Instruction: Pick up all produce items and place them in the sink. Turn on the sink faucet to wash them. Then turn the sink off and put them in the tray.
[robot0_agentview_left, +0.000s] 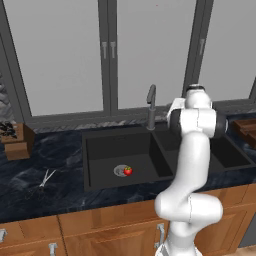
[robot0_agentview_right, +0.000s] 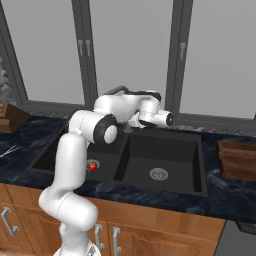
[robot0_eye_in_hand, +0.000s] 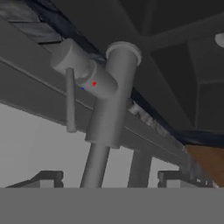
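Wooden cabinet fronts (robot0_agentview_left: 100, 232) run along the near edge below the dark marbled worktop (robot0_agentview_left: 50, 185). White arm (robot0_agentview_left: 192, 165) rises from the base in front of them, elbow folded low, upper link climbing over the front rim of the sink (robot0_agentview_left: 95, 150). Forearm then turns level and reaches toward the back edge of the worktop, wrist bent so the hand (robot0_agentview_right: 152, 116) lies sideways just beside the faucet (robot0_agentview_left: 151, 107). In the right base view the claw (robot0_agentview_right: 127, 127) is out to the right of the arm's elbow joint; its fingers are turned away there, so I cannot tell how far apart they stand. Nothing is seen held.

Hand view, rolled over: faucet column (robot0_eye_in_hand: 109, 109) close ahead, its side lever (robot0_eye_in_hand: 70, 100) projecting from the round valve body. The tips' spacing is not readable here either.

Sink: black, double basin, set in the middle of the worktop. Small red fruit (robot0_agentview_left: 128, 171) lies on the floor of the left basin, touching the silver drain (robot0_agentview_left: 120, 170). The right basin's drain (robot0_agentview_right: 158, 174) is bare.

Tray (robot0_agentview_right: 239, 159), reddish-brown, sits at the right end of the worktop, well apart from the fruit. Scissors (robot0_agentview_left: 44, 181) lie toward the left end, a wooden block (robot0_agentview_left: 17, 140) at the back left corner.
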